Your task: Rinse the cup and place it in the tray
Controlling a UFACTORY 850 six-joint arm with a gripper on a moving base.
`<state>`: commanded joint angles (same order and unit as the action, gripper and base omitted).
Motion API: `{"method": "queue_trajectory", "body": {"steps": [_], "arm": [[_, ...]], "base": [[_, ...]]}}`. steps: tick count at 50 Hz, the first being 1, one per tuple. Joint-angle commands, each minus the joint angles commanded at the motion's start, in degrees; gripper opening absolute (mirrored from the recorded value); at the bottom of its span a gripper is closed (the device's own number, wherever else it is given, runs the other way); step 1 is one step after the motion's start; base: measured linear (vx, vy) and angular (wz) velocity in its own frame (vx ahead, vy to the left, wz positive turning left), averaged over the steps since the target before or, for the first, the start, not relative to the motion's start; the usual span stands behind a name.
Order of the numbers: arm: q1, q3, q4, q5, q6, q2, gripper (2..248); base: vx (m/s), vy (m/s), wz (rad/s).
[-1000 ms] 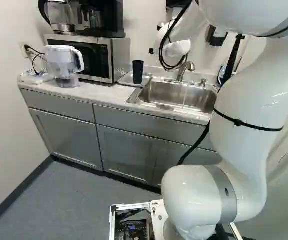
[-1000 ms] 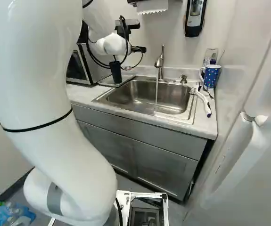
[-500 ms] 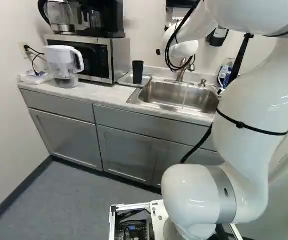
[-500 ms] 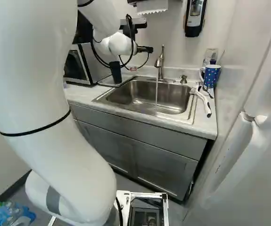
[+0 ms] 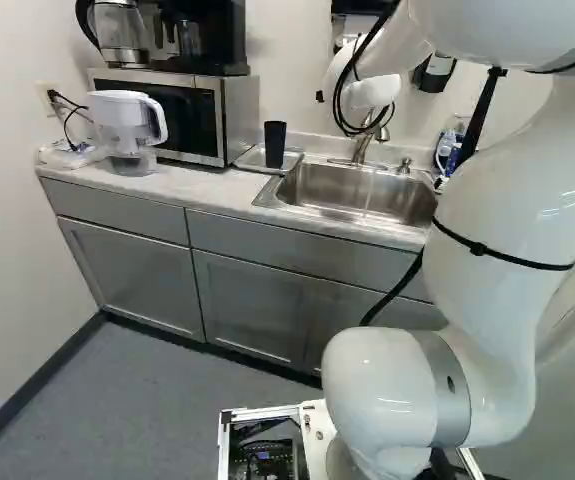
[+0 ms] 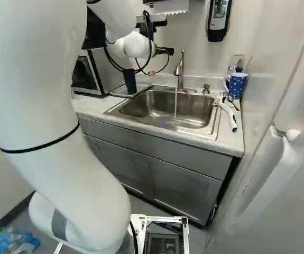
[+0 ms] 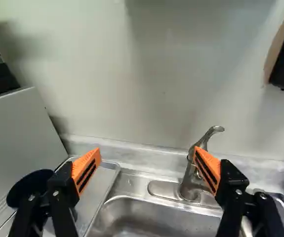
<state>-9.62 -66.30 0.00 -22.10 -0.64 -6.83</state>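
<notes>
In the left base view, the coffee maker [image 5: 212, 35] at the upper left is cut off by the frame's top; the pitcher [image 5: 127, 130] covers part of the microwave [image 5: 242, 110] behind it; right of these the black cup [image 5: 275, 143] stands upright in the tray [image 5: 250, 159], its inside hard to make out; at the right the arm [image 5: 507, 200] blocks the far end of the counter. In the right base view, the arm hides much of the microwave; at the upper centre only a dark bit of the gripper [image 6: 165, 51] seems to show past the white wrist [image 6: 133, 45]; below, water [image 6: 175, 103] runs from the faucet [image 6: 178, 74] into the sink [image 6: 157, 108]; at the right a blue mug [image 6: 237, 84] partly covers what stands behind it.

In the wrist view the fingers of the gripper [image 7: 147, 170] are wide apart with nothing gripped; one finger partly hides the cup, whose dark rim shows beside it; the other overlaps the faucet.

Against half a second ago, the wrist is slightly higher in both base views; the cup and the tray have not shifted; the water still runs, and the base has not moved.
</notes>
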Motion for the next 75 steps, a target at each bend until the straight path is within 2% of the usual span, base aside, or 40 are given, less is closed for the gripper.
{"method": "queue_trajectory", "body": {"steps": [27,56,75], "arm": [[-1.95,-7.11,0.00,0.36,0.00,-3.67,247],[-3.66,-13.74,0.00,6.00,0.00,-6.59,247],[-4.37,-15.03,0.00,8.72,0.00,-7.74,247]], "base": [[0.000,0.000,0.000],[0.000,0.000,0.000],[0.000,0.000,0.000]]}}
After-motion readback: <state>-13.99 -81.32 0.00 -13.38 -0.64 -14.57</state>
